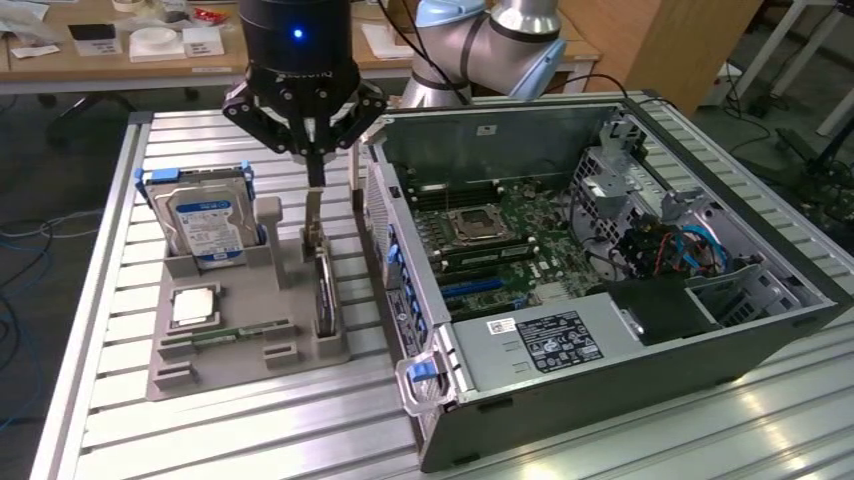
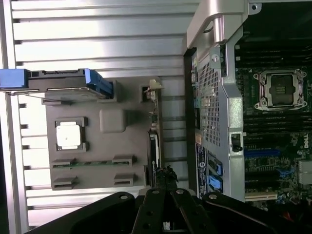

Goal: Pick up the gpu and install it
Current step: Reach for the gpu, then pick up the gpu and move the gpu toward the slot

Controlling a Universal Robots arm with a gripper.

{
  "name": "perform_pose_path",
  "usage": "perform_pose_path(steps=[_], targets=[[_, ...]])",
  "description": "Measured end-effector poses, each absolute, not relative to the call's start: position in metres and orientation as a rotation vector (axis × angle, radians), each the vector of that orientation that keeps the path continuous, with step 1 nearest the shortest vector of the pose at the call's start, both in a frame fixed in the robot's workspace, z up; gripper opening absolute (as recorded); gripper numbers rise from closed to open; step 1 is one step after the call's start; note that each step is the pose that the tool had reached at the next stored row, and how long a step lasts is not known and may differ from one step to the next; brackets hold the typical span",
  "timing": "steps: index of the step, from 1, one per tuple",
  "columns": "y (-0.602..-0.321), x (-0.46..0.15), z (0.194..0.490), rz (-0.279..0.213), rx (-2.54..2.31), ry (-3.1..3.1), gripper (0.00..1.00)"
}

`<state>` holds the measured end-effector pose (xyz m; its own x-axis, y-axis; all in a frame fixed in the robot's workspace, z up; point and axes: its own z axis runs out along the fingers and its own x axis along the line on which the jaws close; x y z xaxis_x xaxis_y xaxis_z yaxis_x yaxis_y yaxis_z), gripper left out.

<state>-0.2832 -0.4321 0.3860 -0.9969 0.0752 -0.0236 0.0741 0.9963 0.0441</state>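
The gpu [image 1: 324, 285] is a thin black card standing on edge in the right-hand slot of a grey holder tray [image 1: 254, 350], its pale bracket strip at the far end. In the wrist view the gpu [image 2: 154, 141] appears edge-on beside the computer case. My gripper [image 1: 316, 178] hangs directly over the bracket end with its fingers pressed together and pointing down. I cannot tell whether the tips touch the bracket. The wrist view has the shut gripper [image 2: 165, 171] over the card's line. The open computer case [image 1: 787, 290] lies on its side to the exterior view's right, motherboard [image 1: 507, 250] exposed.
The tray [image 2: 134, 141] also holds a silver hard drive [image 1: 207, 215] with a blue label, a square processor [image 1: 194, 305] and a green memory stick [image 1: 240, 332]. Blue expansion slots [image 1: 474, 290] sit on the motherboard. A desk with small items stands behind the slatted metal table [image 1: 200, 440].
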Motion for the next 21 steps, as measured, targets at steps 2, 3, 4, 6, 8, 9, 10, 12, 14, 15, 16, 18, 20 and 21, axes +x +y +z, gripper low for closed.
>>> perform_pose_path(steps=[2,3,4,6,8,9,10,12,14,15,16,18,20,21], targets=[[-0.434,-0.285,0.386,0.067,0.117,3.113,0.11],[-0.435,-0.286,0.386,0.067,0.117,3.113,0.11],[-0.436,-0.286,0.386,0.067,0.117,3.113,0.11],[-0.437,-0.287,0.385,0.067,0.116,3.113,0.11],[-0.439,-0.288,0.385,0.067,0.117,3.113,0.11],[-0.441,-0.288,0.385,0.067,0.117,3.113,0.11],[-0.442,-0.288,0.384,0.067,0.116,3.113,0.11],[-0.445,-0.289,0.384,0.067,0.117,3.113,0.11],[-0.447,-0.289,0.384,0.067,0.116,3.113,0.11],[-0.447,-0.289,0.384,0.067,0.117,3.113,0.11],[-0.447,-0.289,0.384,0.067,0.117,3.113,0.11],[-0.447,-0.289,0.384,0.067,0.117,3.113,0.11],[-0.447,-0.289,0.384,0.067,0.116,3.113,0.11],[-0.447,-0.289,0.384,0.067,0.117,3.113,0.11]])
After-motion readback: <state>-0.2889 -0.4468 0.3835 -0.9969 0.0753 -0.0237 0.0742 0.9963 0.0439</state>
